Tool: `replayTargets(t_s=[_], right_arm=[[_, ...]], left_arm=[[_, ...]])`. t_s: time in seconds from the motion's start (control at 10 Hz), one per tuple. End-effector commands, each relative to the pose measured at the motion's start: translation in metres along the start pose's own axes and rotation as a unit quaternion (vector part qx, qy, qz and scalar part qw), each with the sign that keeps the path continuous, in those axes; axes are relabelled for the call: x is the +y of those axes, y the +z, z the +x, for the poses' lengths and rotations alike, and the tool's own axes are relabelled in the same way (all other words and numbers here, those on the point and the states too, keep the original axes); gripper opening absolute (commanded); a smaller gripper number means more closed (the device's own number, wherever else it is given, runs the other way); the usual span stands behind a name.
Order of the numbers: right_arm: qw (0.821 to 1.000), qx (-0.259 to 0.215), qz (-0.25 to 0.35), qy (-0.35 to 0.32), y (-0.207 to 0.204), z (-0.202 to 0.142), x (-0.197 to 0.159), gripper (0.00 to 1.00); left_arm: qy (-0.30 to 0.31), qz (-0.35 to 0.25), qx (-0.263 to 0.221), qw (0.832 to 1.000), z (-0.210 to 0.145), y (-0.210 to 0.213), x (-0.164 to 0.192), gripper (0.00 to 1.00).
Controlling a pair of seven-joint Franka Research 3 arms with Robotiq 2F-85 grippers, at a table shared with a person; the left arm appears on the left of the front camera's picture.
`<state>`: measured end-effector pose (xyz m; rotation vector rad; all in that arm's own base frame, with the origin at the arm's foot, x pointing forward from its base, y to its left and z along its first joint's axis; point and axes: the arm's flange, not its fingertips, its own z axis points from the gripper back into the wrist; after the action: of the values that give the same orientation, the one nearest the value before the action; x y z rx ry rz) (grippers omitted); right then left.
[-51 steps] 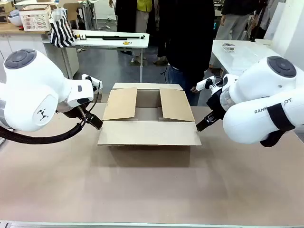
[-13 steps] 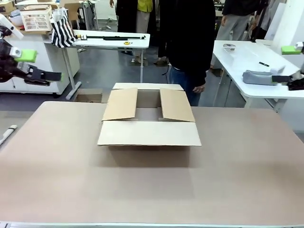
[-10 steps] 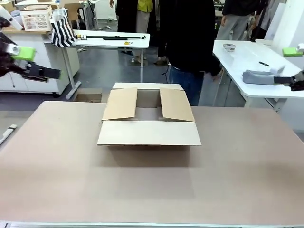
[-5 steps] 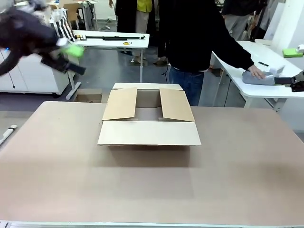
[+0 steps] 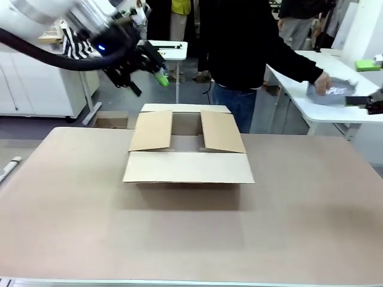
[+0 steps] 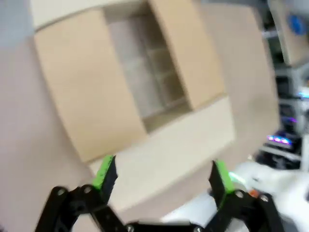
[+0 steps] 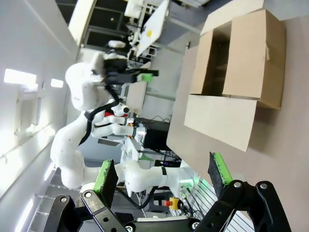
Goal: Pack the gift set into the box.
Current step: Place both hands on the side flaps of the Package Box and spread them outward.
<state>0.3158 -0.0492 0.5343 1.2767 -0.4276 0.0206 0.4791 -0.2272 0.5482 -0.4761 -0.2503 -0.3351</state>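
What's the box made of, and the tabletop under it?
The box: plain brown cardboard, matte, judging by its thin, stiff flaps creased at the rim. The tabletop: a smooth, matte tan-brown surface, perhaps laminate or board; the look leaves it open.

The box (image 5: 188, 168) sits square in the middle of the brown worktop (image 5: 191, 239), plain brown cardboard with its top open: near flap laid out flat towards the robot, far flap tipped back, and the two side flaps leaning in over the opening with a gap between them. Over at the white worktop (image 5: 341, 60) on the right, well apart, the gift set (image 5: 335, 92) is a grey-white blur under a person's hand (image 5: 322, 84).
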Motion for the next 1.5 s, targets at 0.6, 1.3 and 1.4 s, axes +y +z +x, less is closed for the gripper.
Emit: replayTargets(t_s=[0.6,1.3,1.4], right_arm=[[1.000,-0.003,0.010,0.015,0.000,0.003,0.000,1.00],[1.000,-0.003,0.010,0.015,0.000,0.003,0.000,1.00],[1.000,-0.003,0.010,0.015,0.000,0.003,0.000,1.00]], left_arm=[[0.013,0.129,0.083,0.988,0.011,-0.091,0.004,1.00],[0.258,0.327,0.027,0.909,0.086,-0.162,-0.062,1.00],[0.261,0.351,0.035,0.899,0.098,-0.179,-0.065,1.00]])
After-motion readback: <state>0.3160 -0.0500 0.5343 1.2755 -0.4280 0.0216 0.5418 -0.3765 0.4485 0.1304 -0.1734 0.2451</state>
